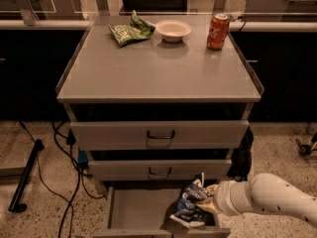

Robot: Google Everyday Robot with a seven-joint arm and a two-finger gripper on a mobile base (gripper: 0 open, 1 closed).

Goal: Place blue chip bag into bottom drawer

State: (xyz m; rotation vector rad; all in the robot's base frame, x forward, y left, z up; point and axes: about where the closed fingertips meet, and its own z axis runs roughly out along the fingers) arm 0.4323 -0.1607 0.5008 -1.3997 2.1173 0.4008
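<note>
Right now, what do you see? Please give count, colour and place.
blue chip bag: one, dark blue, in the hand, over the right side of the bottom drawer
bottom drawer: one, grey, lowest, pulled open
upper drawers: two, grey, above it
green chip bag: one, green, cabinet top, back left
bowl: one, white, beside the green chip bag
soda can: one, red, cabinet top, back right
cables: several, black, floor left
arm: one, white, lower right
hand: one, tan, gripping the blue chip bag
</note>
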